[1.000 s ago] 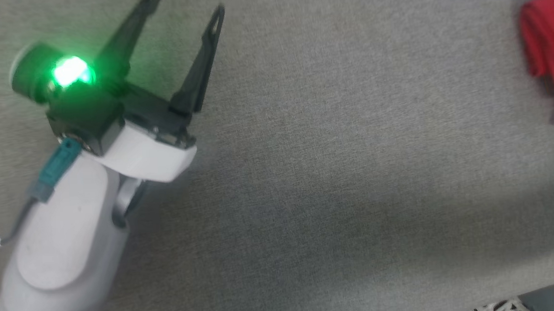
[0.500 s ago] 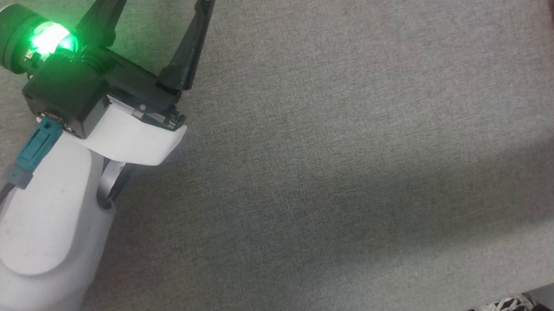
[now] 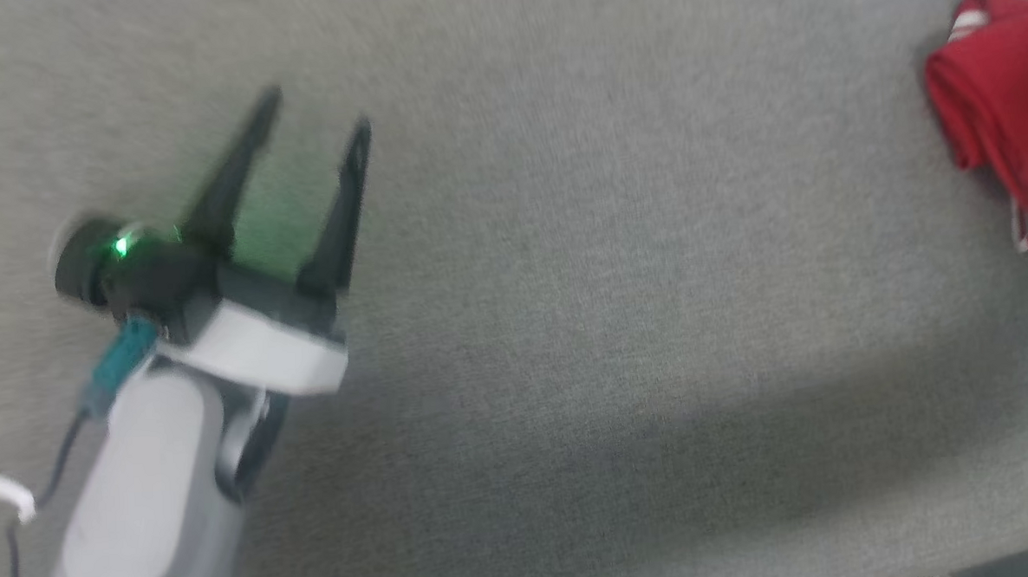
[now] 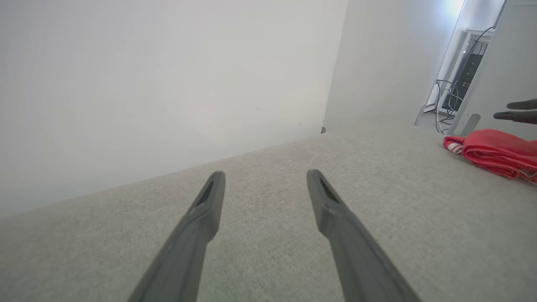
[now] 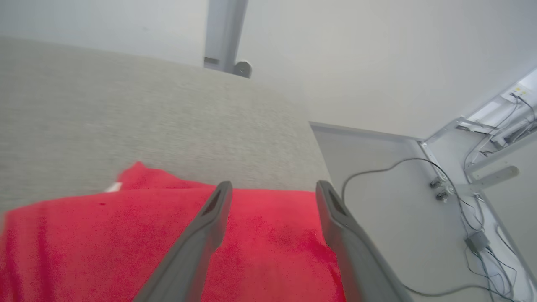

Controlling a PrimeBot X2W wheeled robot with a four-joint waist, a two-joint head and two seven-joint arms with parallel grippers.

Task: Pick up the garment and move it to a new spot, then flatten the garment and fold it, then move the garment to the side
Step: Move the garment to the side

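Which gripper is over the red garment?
The right gripper: it hangs open above the garment. The left gripper is over bare grey surface.

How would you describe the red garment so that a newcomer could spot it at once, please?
Start with the grey fabric-covered table and follow it to its right side, beneath the open right gripper. There lies a folded bright red cloth garment, set apart from the plain grey by white-and-red striped trim.
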